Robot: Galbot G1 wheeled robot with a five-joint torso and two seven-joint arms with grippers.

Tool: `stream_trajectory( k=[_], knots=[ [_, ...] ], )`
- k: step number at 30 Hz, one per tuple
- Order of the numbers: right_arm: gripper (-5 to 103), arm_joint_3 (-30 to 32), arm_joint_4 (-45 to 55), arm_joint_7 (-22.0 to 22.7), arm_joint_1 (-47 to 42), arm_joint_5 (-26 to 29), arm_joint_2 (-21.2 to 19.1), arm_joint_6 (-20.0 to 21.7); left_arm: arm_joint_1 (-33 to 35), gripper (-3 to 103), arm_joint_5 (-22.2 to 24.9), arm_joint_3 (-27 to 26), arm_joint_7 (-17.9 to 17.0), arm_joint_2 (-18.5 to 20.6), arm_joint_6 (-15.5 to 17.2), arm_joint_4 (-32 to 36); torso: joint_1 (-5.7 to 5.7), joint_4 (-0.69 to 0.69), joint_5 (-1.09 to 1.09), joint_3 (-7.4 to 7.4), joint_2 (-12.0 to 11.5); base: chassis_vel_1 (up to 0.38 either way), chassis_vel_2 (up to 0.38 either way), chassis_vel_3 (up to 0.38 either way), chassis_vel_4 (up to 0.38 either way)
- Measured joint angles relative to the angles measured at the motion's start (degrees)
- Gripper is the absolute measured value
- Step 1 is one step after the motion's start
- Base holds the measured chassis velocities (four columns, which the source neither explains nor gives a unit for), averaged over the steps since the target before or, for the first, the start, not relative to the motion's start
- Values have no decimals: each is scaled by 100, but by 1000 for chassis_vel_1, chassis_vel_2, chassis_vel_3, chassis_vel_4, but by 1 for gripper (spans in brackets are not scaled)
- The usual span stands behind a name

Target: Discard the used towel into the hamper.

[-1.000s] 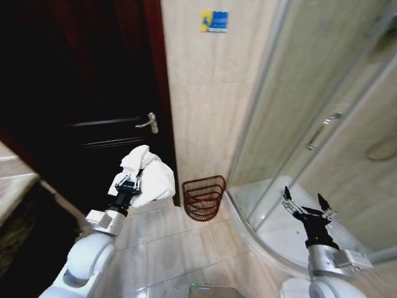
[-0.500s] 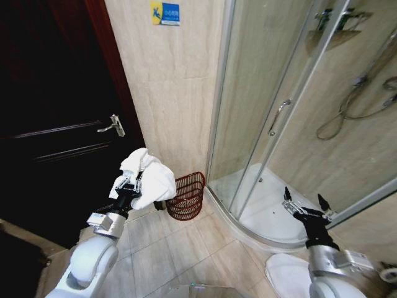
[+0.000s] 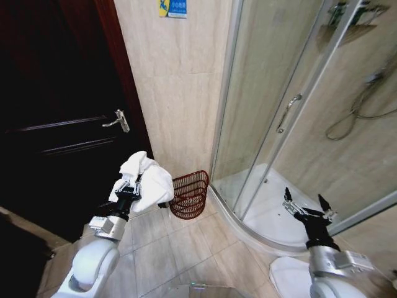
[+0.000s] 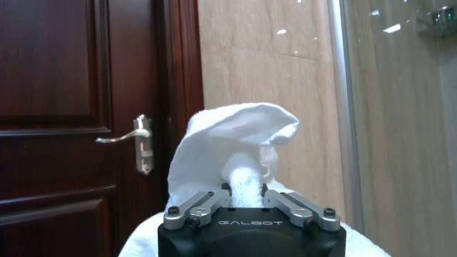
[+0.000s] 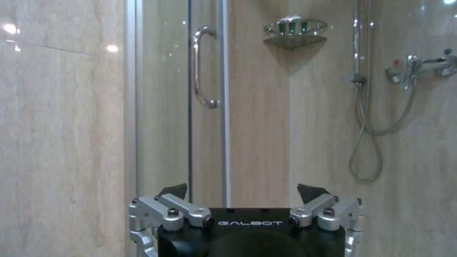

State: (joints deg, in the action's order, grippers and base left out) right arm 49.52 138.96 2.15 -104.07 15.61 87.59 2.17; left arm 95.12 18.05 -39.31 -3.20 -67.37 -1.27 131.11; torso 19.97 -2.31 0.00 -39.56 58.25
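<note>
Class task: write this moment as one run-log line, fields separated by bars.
left claw: shut on towel, held above floor | hamper: on floor by wall, right of towel | right claw: open, empty, near shower

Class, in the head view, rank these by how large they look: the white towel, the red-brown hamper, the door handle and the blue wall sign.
1. towel
2. hamper, close to the towel in apparent size; the towel sits nearer the camera, so true order is unsure
3. and 4. door handle and wall sign, too alike to rank; the sign is cut off at the edge
</note>
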Motion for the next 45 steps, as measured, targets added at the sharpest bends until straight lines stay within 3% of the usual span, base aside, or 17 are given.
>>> stream_trajectory(
  k=[45],
  knots=[
    [100, -31, -10, -29, -53, -32, 59, -83, 19, 10, -168, -5, 14, -40, -216, -183, -513, -1, 0, 645, -1157, 0, 0, 0, 0]
  ],
)
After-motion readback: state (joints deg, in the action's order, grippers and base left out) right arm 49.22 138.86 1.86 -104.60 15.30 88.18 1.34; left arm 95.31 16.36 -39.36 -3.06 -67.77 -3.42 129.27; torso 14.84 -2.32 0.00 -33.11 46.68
